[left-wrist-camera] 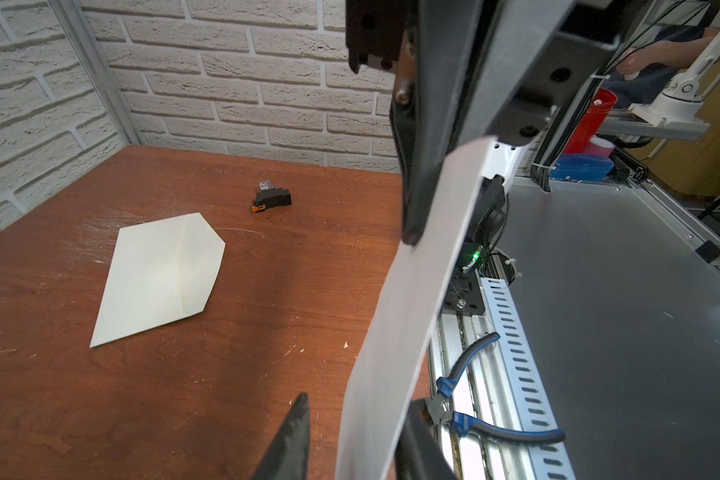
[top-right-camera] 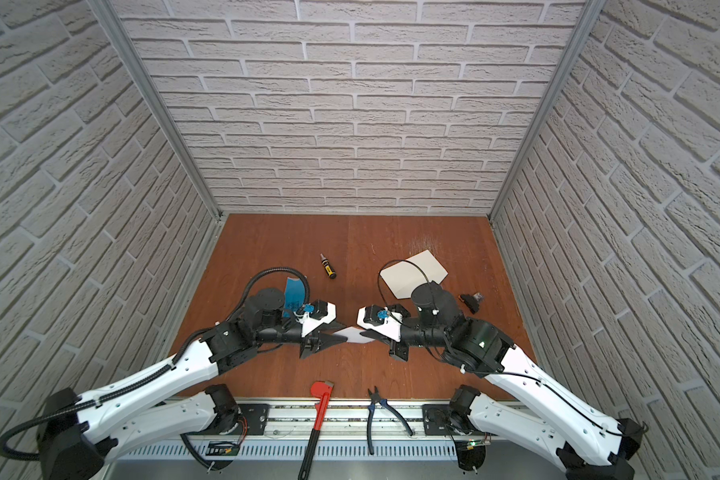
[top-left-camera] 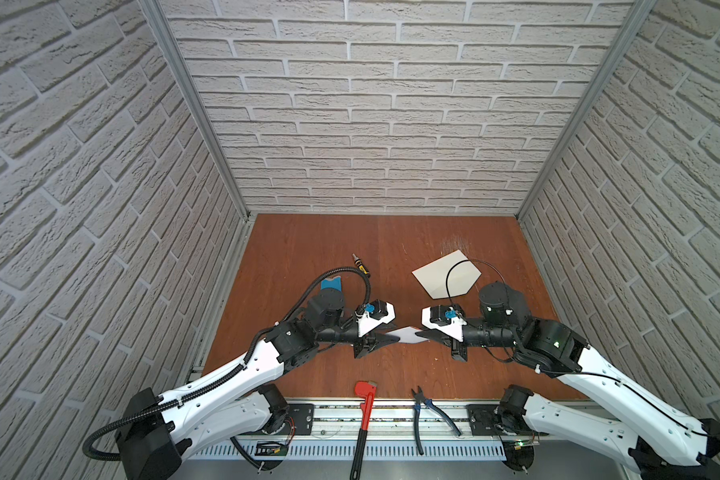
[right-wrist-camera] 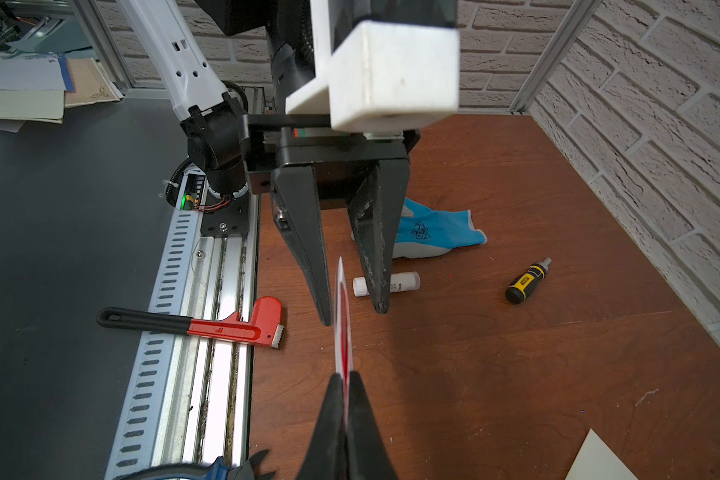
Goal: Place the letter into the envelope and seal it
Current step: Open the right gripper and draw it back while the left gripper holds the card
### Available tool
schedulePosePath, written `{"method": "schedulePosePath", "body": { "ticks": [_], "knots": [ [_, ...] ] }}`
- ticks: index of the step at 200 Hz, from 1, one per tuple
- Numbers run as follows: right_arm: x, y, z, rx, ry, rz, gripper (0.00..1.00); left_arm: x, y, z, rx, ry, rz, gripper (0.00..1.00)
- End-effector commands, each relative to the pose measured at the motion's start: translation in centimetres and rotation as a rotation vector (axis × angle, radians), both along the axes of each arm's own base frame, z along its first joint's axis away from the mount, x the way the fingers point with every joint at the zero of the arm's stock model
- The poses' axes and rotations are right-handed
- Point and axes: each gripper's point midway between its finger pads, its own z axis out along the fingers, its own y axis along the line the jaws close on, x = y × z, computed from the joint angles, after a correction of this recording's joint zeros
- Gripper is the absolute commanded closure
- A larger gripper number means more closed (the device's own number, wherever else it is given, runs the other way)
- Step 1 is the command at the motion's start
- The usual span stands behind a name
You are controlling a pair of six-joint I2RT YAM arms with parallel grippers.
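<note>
Mid-air handover, by my reading: right end effector [right-wrist-camera: 345,380] clamps the letter [right-wrist-camera: 343,328]; left end effector [right-wrist-camera: 354,316] stands apart around its free end; next, likely a carry to the envelope [top-left-camera: 437,278] lying flap-open on the worktop [top-left-camera: 308,245].

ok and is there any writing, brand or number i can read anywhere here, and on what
Nothing reads clearly.
glue stick: small dark print, too blurred to read.
glove: dark emblem, no legible words.
wrench: small mark on the red head, unreadable.
screwdriver: any print is too small to read.
envelope: blank on the side shown.
letter: blank on the face seen.
</note>
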Motion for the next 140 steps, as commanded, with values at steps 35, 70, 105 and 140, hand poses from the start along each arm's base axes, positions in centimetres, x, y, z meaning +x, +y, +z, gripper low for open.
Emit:
{"method": "schedulePosePath", "body": {
  "ticks": [35,70,105,140],
  "knots": [
    [0.6,0.5,0.8,0.046,-0.033,-0.018,0.93,-0.6,-0.4,2.9,-0.088,-0.028,-0.050,1.00],
    [1.4,0.0,2.1,0.083,-0.070,-0.082,0.51,0.3,0.4,2.5,-0.044,-0.010,0.037,1.00],
    [2.3,-1.1,4.1,0.157,-0.094,-0.192,0.33,2.7,2.2,1.8,0.015,0.004,0.241,1.00],
    [4.0,-2.5,3.7,0.200,-0.024,-0.370,0.32,5.4,5.2,2.1,0.011,0.066,0.508,1.00]
  ]
}}
